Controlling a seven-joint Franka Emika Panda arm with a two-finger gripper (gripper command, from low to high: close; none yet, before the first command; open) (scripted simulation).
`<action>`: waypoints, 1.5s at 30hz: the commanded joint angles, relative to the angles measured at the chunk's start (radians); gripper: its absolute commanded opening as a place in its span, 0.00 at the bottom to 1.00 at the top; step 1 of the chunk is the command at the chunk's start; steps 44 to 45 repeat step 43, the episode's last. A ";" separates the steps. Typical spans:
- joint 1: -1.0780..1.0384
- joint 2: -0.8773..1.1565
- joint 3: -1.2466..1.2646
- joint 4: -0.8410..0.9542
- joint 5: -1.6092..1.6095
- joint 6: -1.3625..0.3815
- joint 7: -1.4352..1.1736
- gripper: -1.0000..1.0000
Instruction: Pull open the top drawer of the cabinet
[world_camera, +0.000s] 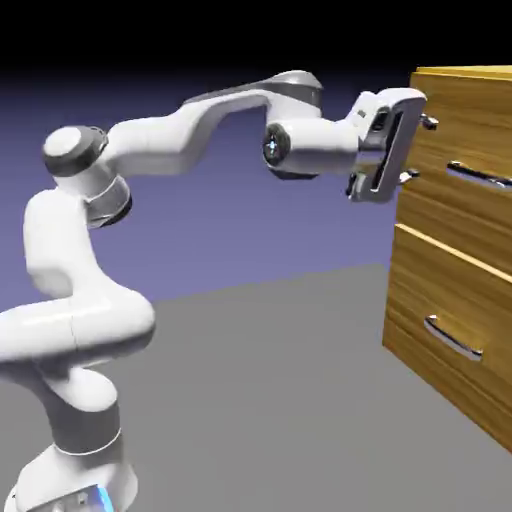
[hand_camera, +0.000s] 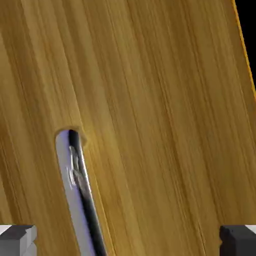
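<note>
The cabinet (world_camera: 440, 385) stands at the exterior view's right, tall and golden-brown. Its top drawer (world_camera: 470, 135) carries a slim silver handle (world_camera: 482, 177) and looks flush with the cabinet's front. My gripper (world_camera: 419, 149) is open just in front of the drawer's left part, short of the handle, with one fingertip high and one low. In the hand view the drawer's wood grain (hand_camera: 160, 110) fills the picture. The handle's end (hand_camera: 77, 185) runs down toward the bottom edge, nearer the left fingertip (hand_camera: 17, 240) than the right fingertip (hand_camera: 237, 239). Nothing is gripped.
Below the top drawer is a second drawer front (world_camera: 440, 290) with its own silver bar handle (world_camera: 453, 341). The white arm (world_camera: 160, 140) arches from the lower left across the grey floor (world_camera: 280, 400).
</note>
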 joint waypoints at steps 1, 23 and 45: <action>-0.026 -0.008 0.019 0.011 0.038 -0.009 -0.044 0.50; -0.117 -0.062 0.089 0.006 0.233 -0.081 -0.281 0.00; 0.442 -0.258 -0.317 -0.638 -0.011 -0.195 -0.248 1.00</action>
